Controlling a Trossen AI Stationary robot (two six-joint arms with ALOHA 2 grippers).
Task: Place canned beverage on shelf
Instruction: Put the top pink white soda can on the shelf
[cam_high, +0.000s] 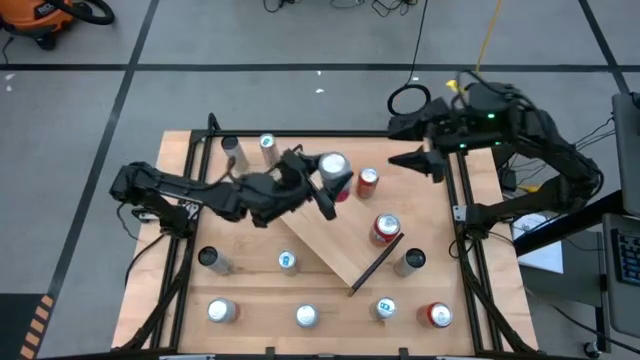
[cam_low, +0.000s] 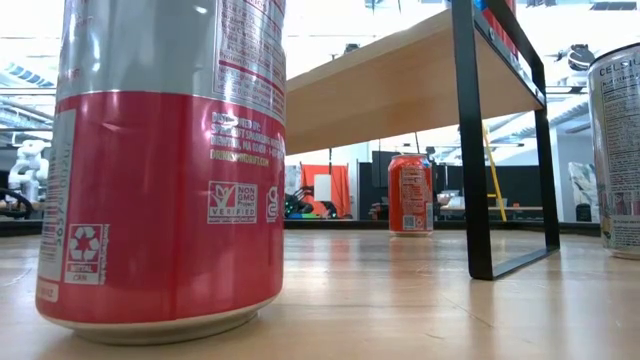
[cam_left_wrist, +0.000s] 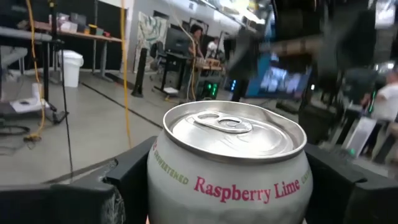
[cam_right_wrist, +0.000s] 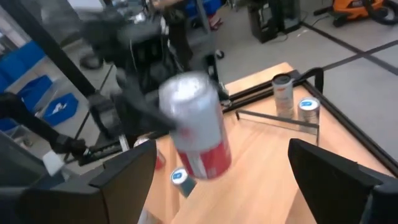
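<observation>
Overhead, the left gripper (cam_high: 328, 186) sits above the far end of the shelf (cam_high: 330, 240), its fingers clamped on the sides of a silver-and-red can (cam_high: 333, 170). The left wrist view shows the same can (cam_left_wrist: 230, 168) close up between the two dark fingers (cam_left_wrist: 134, 177): silver lid, pull tab, "Raspberry Lime" in red on the side. From the right wrist view the can (cam_right_wrist: 196, 127) appears tilted and off the bench (cam_right_wrist: 261, 155), held by the left arm.

The shelf lies diagonally across the middle of the bench (cam_high: 180, 230), light board running from near the held can down to a black rail (cam_high: 376, 264) at the near end. One red-topped can (cam_high: 386, 229) stands on the board close to that rail. Another red can (cam_high: 368, 181) stands just beside the shelf's far end, on the bench.

Right gripper (cam_high: 420, 160) is moving at the far right edge of the bench, fingers apart, holding nothing.

Loose cans ring the bench: two at the far left (cam_high: 250, 148), a dark-topped one on the left (cam_high: 208, 258), one by the shelf's left side (cam_high: 287, 261), several along the near edge (cam_high: 306, 316).

Low view: a large red-and-silver can (cam_low: 165, 160) in the foreground, the shelf's underside (cam_low: 390, 85) and black leg above, a small red can (cam_low: 411, 194) farther back.
</observation>
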